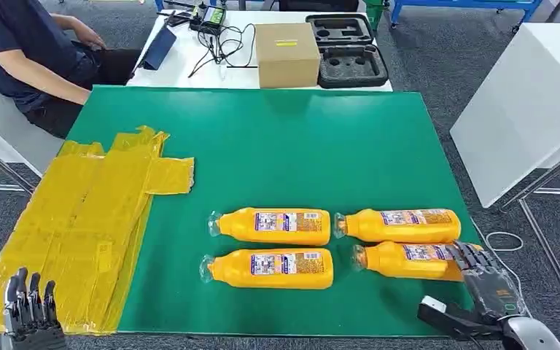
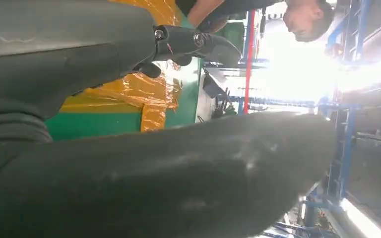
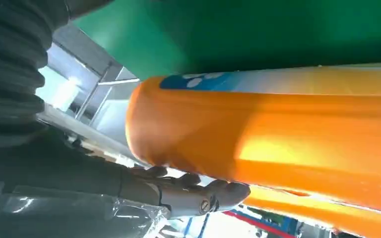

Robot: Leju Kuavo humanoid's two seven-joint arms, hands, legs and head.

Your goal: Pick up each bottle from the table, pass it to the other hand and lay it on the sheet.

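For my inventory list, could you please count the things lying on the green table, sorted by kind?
Orange bottles: 4, at and, the last with the right hand at its base.
Yellow sheet: 1.
Total: 5.

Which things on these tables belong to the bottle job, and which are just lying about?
Job: four orange bottles; yellow sheet; right hand; left hand.

Lying about: cardboard box; black foam case; cables; tablet.
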